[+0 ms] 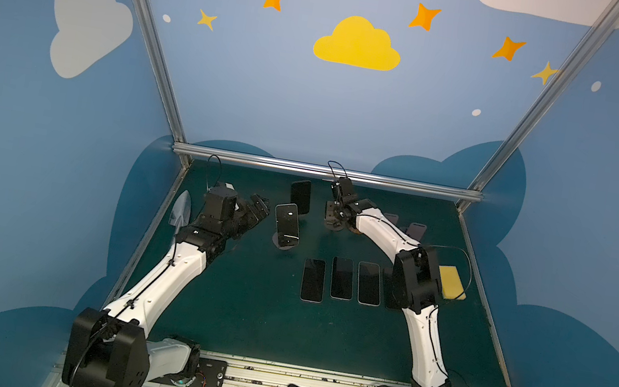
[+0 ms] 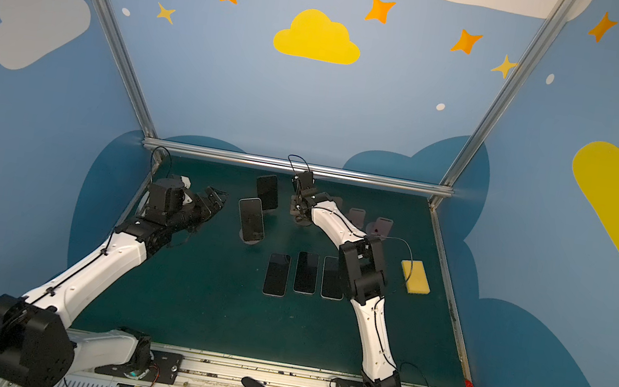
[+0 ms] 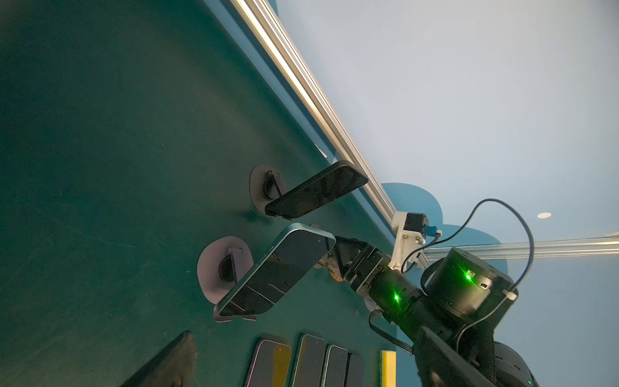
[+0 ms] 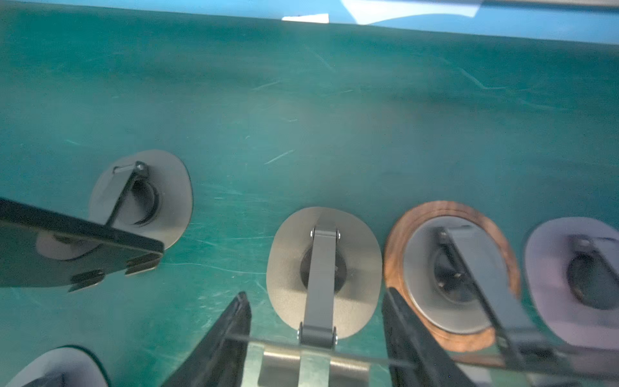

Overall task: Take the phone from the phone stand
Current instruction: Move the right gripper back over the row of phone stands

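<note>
1. Right claw (image 4: 315,295) is open and holds no phone; its fingers straddle the phone stand (image 4: 358,268).
2. That stand is at mid-back of the tabletop (image 1: 239,309); whether a phone is seated on it, cannot tell.
3. Left claw (image 1: 260,205) spread wide, just beside the teal phone (image 1: 287,224), not touching; that one leans on its own stand.
4. Black phone (image 1: 301,195) on a stand behind the teal one; row of phones (image 1: 342,277) lies flat nearer the front; yellow sponge (image 1: 451,282) at right.
</note>
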Motion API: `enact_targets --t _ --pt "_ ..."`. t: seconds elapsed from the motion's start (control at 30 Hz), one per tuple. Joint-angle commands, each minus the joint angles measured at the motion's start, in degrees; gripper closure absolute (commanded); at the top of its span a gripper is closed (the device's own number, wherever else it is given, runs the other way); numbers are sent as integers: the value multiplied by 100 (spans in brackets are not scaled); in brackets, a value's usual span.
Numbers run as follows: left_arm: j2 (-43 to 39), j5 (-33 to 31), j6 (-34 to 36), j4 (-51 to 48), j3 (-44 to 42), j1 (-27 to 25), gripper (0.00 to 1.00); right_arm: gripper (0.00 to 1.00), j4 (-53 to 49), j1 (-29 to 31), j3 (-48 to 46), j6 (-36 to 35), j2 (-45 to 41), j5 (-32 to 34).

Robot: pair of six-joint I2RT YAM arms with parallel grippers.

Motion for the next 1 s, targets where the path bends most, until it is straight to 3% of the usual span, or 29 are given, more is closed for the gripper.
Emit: enact_targets --t 0.0,0.13,0.43,0.63,0.83,0.97 --pt "36 -26 118 -63 163 9 0 40 70 -31 -31 196 -81 -421" --pt "-17 -69 102 -18 111 9 0 40 191 -91 -128 169 -75 -553" --pt "111 -63 109 -119 173 9 0 17 -90 -94 44 -186 -209 -613" --pt "62 -62 135 -124 164 9 0 13 -131 -96 55 -382 -635 -563" --pt "135 -394 185 -161 149 -60 0 13 -207 -59 49 -610 -1086 -622" --pt "178 -1307 324 -940 394 -419 0 12 -966 -20 -95 -345 -1776 -601"
